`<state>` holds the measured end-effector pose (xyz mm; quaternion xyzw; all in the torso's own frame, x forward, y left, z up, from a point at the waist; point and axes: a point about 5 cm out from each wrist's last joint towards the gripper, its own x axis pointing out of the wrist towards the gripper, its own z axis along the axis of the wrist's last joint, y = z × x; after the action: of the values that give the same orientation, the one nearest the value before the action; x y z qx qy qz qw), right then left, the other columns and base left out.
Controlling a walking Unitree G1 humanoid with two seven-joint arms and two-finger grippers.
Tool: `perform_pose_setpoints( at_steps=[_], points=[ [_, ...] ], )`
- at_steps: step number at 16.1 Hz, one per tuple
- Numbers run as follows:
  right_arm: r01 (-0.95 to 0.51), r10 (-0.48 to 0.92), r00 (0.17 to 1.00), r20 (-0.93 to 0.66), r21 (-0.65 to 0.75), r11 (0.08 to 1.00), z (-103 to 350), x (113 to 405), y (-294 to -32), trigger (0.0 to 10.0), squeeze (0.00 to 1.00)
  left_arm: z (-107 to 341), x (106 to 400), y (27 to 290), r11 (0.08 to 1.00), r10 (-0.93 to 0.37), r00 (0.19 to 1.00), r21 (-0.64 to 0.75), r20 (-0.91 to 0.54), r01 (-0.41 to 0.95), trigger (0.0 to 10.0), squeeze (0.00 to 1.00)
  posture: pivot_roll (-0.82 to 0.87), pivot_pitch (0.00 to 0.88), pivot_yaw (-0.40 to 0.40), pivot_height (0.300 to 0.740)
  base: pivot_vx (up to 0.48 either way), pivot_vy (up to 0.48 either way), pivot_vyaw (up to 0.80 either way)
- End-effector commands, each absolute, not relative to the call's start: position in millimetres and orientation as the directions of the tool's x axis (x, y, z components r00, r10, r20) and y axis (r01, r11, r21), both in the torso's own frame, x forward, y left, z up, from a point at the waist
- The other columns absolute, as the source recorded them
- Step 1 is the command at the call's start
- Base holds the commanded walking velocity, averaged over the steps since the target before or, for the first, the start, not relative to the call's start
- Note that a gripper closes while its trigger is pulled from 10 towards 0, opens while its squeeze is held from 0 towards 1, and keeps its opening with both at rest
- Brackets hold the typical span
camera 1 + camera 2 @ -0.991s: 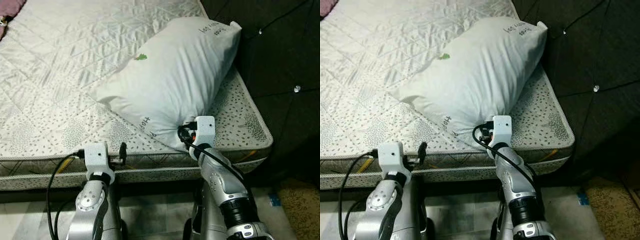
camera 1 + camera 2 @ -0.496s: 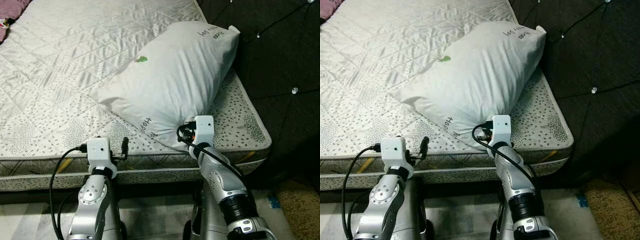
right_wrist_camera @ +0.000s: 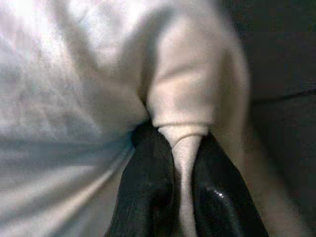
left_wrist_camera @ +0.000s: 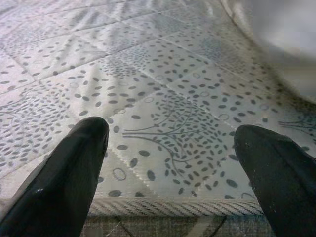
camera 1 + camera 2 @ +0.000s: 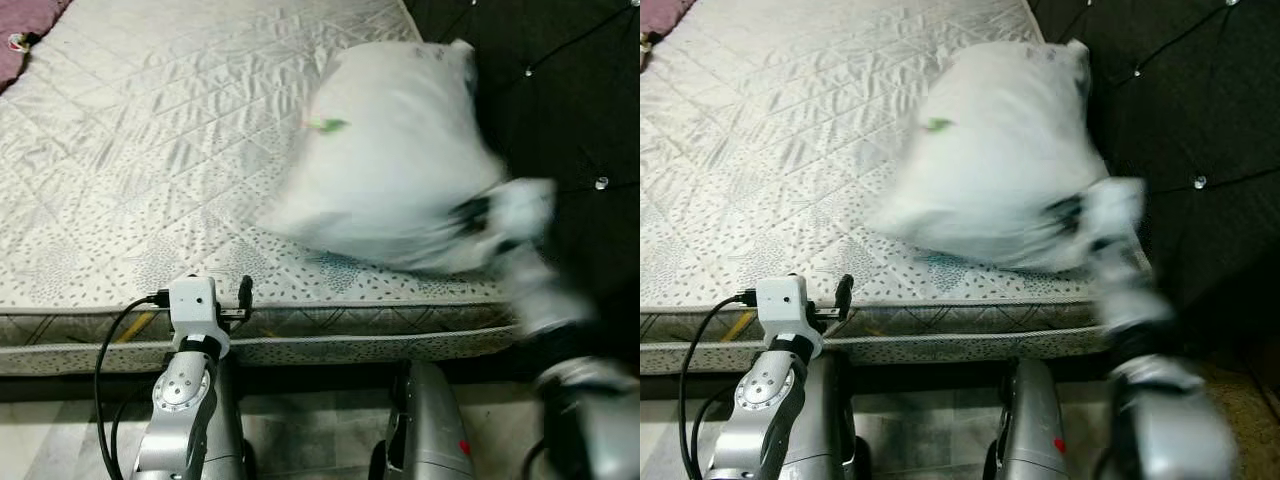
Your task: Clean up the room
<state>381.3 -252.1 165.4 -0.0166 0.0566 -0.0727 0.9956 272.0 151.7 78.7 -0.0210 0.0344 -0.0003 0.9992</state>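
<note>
A white pillow [image 5: 400,170] with a small green print lies blurred at the right end of the quilted mattress [image 5: 150,150], next to the dark tufted headboard [image 5: 580,100]. My right gripper [image 3: 181,163] is shut on a pinched fold of the pillow's fabric [image 3: 182,128]; its wrist shows blurred at the pillow's near right corner [image 5: 500,220]. My left gripper [image 4: 173,163] is open, its two black fingers [image 4: 64,168] spread just above the mattress's near edge [image 5: 240,295], with nothing between them.
A purple cloth [image 5: 25,20] lies at the far left corner of the bed. The mattress's piped front edge [image 5: 330,335] runs across just ahead of my body. Tiled floor [image 5: 300,440] shows below, with a brown rug [image 5: 1250,400] at the right.
My right arm has swung right and up with the pillow in its grip, dragging it toward the headboard; both are motion-blurred. The left gripper has stayed put.
</note>
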Motion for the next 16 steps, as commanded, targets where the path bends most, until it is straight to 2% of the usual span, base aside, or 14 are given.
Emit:
perform_pose_setpoints(
  at_steps=[1,2,3,5,6,11,13,16],
  points=[
    [0.192,-0.192,0.981,-0.017,-0.029,0.981,189.2,384.5,-266.2,0.0,0.0,80.6,271.7,152.4,0.999,0.004,0.998,-0.043,-0.063,-0.007,10.0,0.0,0.01,0.146,-0.018,0.514,0.0,0.0,0.0],
    [0.249,-0.249,0.968,0.038,0.001,0.968,208.2,382.9,-289.2,0.0,0.0,81.5,272.3,155.1,0.999,0.012,0.998,-0.039,-0.061,-0.015,10.0,0.0,0.02,0.148,-0.016,0.514,0.0,0.0,0.0],
    [0.271,-0.271,0.961,0.046,0.02,0.962,212.0,382.2,-295.4,0.0,0.0,81.5,272.2,155.7,0.999,0.014,0.998,-0.039,-0.061,-0.017,10.0,0.0,0.02,0.148,-0.016,0.514,0.0,0.0,0.0],
    [0.366,-0.368,0.927,0.071,0.035,0.93,227.7,373.6,-326.0,0.0,0.0,80.8,270.5,156.7,0.999,0.013,0.998,-0.035,-0.064,-0.015,10.0,0.0,0.02,0.153,-0.014,0.514,0.0,0.0,0.0],
    [0.367,-0.367,0.927,0.076,0.024,0.93,227.4,371.3,-329.7,0.0,0.0,80.1,269.7,156.9,0.999,0.011,0.998,-0.033,-0.067,-0.014,10.0,0.0,0.01,0.154,-0.013,0.514,0.0,0.0,0.0],
    [0.238,-0.237,0.971,0.029,-0.02,0.971,170.9,362.6,-299.4,0.0,0.0,78.6,269.2,156.8,1.0,0.002,0.997,-0.019,-0.077,-0.004,10.0,0.0,-0.01,0.17,-0.003,0.514,0.0,0.0,0.0],
    [0.174,-0.173,0.984,0.035,-0.05,0.983,139.8,343.5,-273.7,0.0,0.0,78.3,269.1,158.7,1.0,-0.003,0.997,-0.018,-0.08,0.001,10.0,0.0,-0.01,0.171,-0.004,0.514,0.0,0.0,0.0],
    [0.141,-0.138,0.989,0.043,-0.052,0.989,120.4,313.6,-251.6,0.0,0.0,80.3,271.5,159.9,1.0,-0.009,0.997,-0.016,-0.077,0.007,10.0,0.0,-0.01,0.173,-0.001,0.514,0.0,0.0,0.0]
  ],
)
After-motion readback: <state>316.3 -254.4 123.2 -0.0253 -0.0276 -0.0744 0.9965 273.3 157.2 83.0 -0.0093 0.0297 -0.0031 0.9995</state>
